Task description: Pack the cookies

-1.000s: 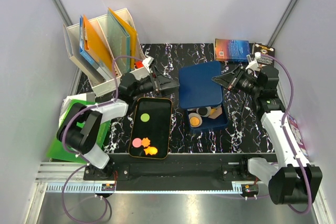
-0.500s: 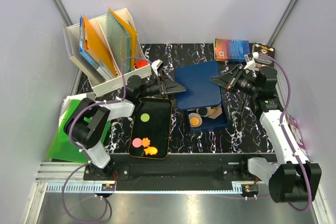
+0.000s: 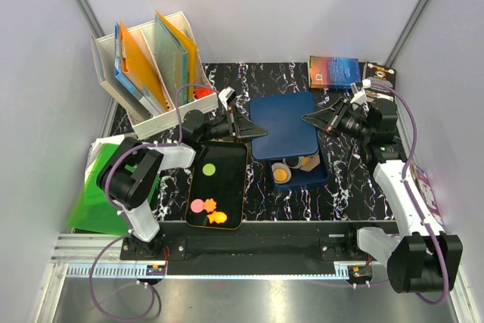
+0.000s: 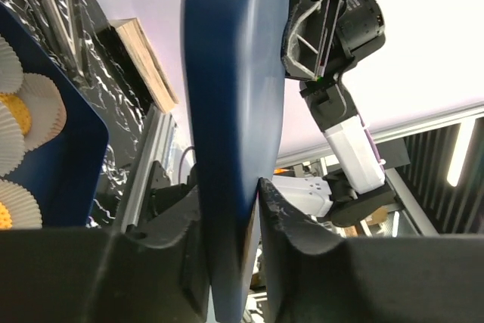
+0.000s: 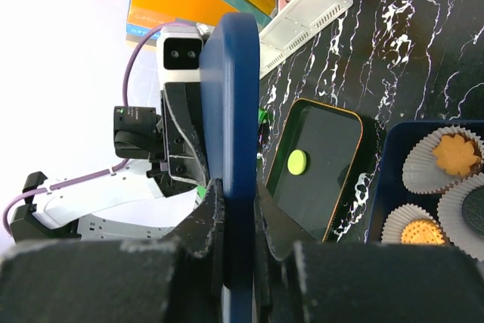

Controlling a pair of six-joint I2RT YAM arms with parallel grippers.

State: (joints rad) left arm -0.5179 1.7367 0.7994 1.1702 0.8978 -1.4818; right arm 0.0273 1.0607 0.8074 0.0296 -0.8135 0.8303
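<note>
A blue lid hangs over the back of the open blue box, held from both sides. My left gripper is shut on its left edge, and the left wrist view shows the lid pinched between the fingers of that gripper. My right gripper is shut on the right edge, with its jaws tight on the lid. Cookies in white liners lie in the box. On the black tray lie a green cookie, a pink one and two orange ones.
A white file rack with folders stands at the back left, with a red object beside it. A book and a small dark pack lie at the back right. A green notebook lies at the left edge.
My left gripper has reached right to the lid's left edge and closed on it. The right gripper kept its hold, and the lid has shifted slightly.
</note>
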